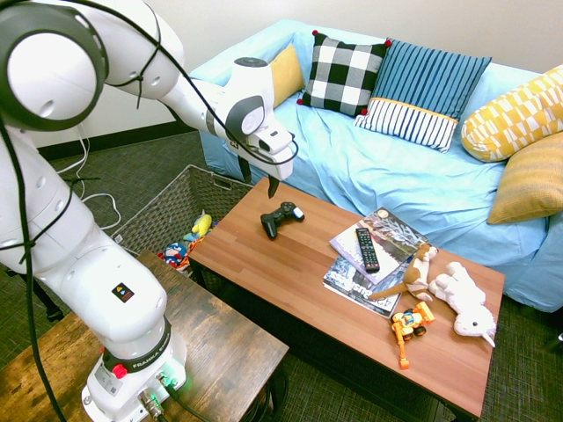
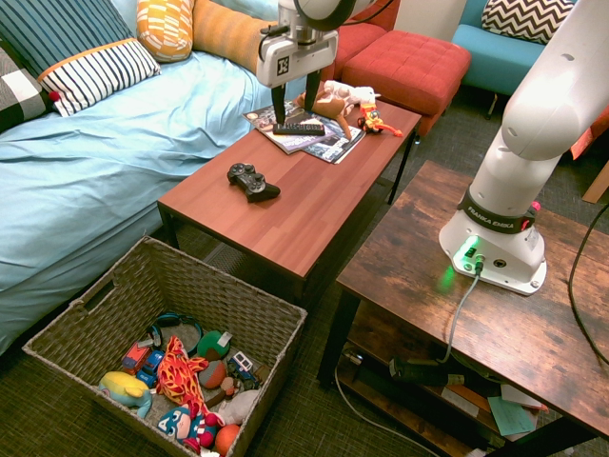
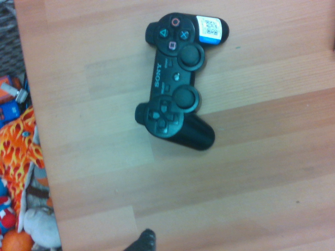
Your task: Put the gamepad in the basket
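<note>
The black gamepad [image 1: 281,217] [image 2: 252,181] lies flat on the reddish wooden coffee table [image 1: 290,281], with a white sticker on one horn. In the wrist view the gamepad [image 3: 175,89] shows from straight above with its buttons facing up. My gripper [image 1: 259,176] [image 2: 293,103] hangs open in the air above the table, near the gamepad and apart from it, holding nothing. The woven wicker basket [image 1: 167,204] [image 2: 276,328] stands on the floor at the table's end, close to the gamepad's side, and holds several toys.
A black remote [image 1: 367,249] [image 2: 298,128] rests on magazines [image 1: 352,280] further along the table. Beyond them are plush toys [image 1: 462,299] and an orange toy vehicle [image 1: 409,325]. A blue sofa [image 1: 396,176] with cushions runs along the table, and a dark side table [image 2: 495,314] stands opposite.
</note>
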{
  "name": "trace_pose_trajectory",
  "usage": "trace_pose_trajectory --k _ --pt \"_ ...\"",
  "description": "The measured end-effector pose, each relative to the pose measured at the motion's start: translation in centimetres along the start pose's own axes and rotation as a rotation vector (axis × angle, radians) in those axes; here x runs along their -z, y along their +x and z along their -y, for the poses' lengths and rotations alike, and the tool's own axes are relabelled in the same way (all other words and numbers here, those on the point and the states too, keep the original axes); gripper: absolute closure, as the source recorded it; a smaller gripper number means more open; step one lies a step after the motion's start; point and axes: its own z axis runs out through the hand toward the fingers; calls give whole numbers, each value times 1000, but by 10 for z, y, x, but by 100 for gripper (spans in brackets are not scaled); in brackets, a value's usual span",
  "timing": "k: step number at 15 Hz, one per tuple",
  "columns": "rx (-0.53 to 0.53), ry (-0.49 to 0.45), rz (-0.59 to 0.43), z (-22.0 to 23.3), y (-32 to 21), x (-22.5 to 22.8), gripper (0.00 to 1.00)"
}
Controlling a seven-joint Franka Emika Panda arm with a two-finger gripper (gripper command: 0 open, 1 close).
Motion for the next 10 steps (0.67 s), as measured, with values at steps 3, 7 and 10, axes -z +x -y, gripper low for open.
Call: trace_pose_trajectory --k 3,7,10 --pt "-82 -17 -23 32 1 -32 0" --pt "-129 -26 -37 65 6 -80 0" --pt "-143 -36 -51 81 14 -106 0"
